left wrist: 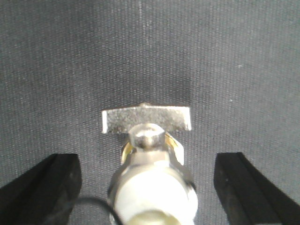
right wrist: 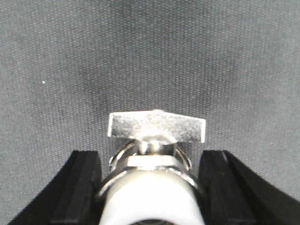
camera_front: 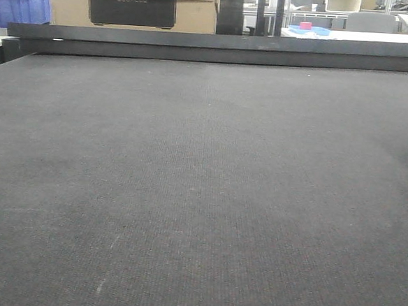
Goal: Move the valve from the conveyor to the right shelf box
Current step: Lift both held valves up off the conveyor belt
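Left gripper [left wrist: 147, 161] agape around silvery T-handled metal valve [left wrist: 146, 123] on dark grey woven conveyor [left wrist: 140, 47] — grasp of right gripper [right wrist: 150, 157] unclear

Valve [left wrist: 149, 161] on conveyor [left wrist: 140, 47], between left fingers [left wrist: 44, 187].

conveyor [camera_front: 201, 195]: matt woven fabric; valve [right wrist: 150, 159]: shiny metal, grainy hdl, wht plastic end.

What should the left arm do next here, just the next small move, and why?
Probably close the left gripper: its fingers stand open on either side of the valve, with gaps showing, while the valve rests on the conveyor.
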`<state>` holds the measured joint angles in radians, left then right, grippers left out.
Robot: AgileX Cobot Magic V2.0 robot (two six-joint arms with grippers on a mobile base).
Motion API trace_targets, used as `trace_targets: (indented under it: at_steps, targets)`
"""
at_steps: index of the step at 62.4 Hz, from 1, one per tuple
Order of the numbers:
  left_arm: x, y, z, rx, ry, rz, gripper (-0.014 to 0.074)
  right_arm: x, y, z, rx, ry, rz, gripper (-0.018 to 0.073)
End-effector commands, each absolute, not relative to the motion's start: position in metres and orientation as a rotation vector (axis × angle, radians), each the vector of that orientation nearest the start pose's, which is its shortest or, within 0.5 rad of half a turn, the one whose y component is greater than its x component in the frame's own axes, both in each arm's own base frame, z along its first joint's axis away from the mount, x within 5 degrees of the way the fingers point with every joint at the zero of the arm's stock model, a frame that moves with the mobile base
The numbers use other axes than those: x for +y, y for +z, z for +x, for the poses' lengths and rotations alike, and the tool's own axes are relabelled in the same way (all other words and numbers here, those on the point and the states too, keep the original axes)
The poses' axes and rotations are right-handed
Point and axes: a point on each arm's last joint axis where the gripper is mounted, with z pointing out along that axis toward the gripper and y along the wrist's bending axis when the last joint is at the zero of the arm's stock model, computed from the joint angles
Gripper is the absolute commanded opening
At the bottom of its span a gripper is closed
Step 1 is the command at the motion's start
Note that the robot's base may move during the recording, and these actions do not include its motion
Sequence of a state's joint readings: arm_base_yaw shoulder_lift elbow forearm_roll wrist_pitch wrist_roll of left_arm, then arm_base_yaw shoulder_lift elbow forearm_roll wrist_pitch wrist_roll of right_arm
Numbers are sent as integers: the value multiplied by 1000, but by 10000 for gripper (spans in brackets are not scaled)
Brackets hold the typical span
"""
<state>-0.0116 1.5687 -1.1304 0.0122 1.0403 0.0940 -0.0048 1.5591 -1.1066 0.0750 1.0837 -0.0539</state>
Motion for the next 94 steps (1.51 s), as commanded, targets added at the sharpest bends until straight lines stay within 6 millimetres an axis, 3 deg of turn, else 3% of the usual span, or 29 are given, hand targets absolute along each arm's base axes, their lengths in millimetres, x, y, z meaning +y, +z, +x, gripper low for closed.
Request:
trace_targets:
  at_steps: [1, 13, 19, 28, 36, 50, 64, 82, 94]
  targets:
    - [-4, 246, 298, 2973, 22, 172, 472, 4, 246, 289, 3011, 105, -19, -162]
    - [-4, 243, 300, 2986, 21, 173, 470, 4, 246, 289, 3012, 105, -19, -162]
    - [-5, 243, 300, 2987, 18, 162, 409, 4, 246, 289, 3016, 105, -19, -162]
    - [-5, 242, 298, 3013, 15, 141, 167, 4, 248, 287, 3028, 107, -21, -162]
    - [-5, 243, 296, 3027, 15, 142, -111, 4, 267, 283, 2987, 106, -26, -162]
    - [-6, 255, 295, 2983, -6, 130, -111, 5, 319, 269, 2805, 96, -35, -162]
    - [-10, 303, 285, 2763, -79, 91, -111, 5, 350, 247, 2680, 89, -39, -162]
    - [-12, 371, 240, 2433, -104, 74, -111, 4, 377, 225, 2484, 77, -35, -162]
    - [-11, 389, 206, 2245, -93, 65, -111, 4, 379, 198, 2320, 67, -26, -162]
